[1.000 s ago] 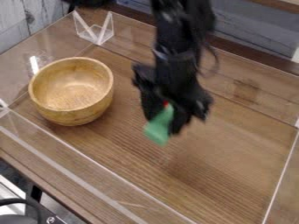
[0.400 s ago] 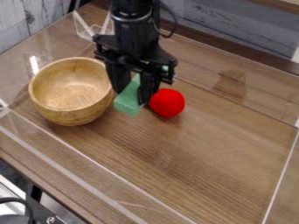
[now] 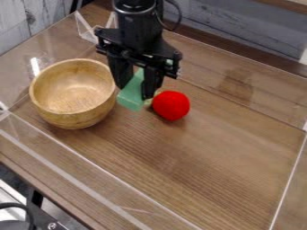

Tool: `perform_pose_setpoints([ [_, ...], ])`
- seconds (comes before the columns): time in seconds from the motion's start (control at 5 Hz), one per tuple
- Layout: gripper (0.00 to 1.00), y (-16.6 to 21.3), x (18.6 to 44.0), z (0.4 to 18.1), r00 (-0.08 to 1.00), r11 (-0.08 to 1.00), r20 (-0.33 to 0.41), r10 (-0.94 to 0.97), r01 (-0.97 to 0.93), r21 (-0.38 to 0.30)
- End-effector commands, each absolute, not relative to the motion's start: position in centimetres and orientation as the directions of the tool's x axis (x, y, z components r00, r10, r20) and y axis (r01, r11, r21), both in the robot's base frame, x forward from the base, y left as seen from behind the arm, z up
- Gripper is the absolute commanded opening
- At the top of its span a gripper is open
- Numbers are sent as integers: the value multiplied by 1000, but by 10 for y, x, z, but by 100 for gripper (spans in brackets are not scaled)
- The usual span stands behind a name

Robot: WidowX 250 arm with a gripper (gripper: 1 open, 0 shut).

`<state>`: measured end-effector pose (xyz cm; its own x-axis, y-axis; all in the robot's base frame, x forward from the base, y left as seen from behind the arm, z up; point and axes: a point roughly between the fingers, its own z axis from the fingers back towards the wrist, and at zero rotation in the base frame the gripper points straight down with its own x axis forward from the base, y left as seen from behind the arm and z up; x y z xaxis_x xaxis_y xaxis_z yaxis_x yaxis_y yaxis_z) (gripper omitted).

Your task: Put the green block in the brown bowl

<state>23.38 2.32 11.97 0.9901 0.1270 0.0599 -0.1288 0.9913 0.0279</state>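
In the camera view we find the green block point(image 3: 131, 93), a flat, elongated bar of pale mint green with a matte look, tilted, its lower end facing us and its upper part hidden behind the dark fingers point(image 3: 135, 75). It is just to the right of the brown bowl point(image 3: 74, 93) as we look at it, near the rim and outside the bowl's hollow. We see the fingers closed on the block, narrow, gripping its upper part. The black arm point(image 3: 135, 40) comes in from the top edge of the view and reaches downward, its wide body above the fingers and a dark cable point(image 3: 175, 13) curving beside it. Just right of the block we see a red round toy point(image 3: 171, 105) resting on the wooden counter point(image 3: 180, 171).
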Motion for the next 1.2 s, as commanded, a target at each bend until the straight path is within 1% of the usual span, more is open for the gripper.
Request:
perform_pose_setpoints([
  [0.0, 0, 30, 243, 132, 982, 986, 107, 157, -162, 36],
  [1.0, 0, 44, 251, 137, 953, 956, 131, 275, -285, 66],
])
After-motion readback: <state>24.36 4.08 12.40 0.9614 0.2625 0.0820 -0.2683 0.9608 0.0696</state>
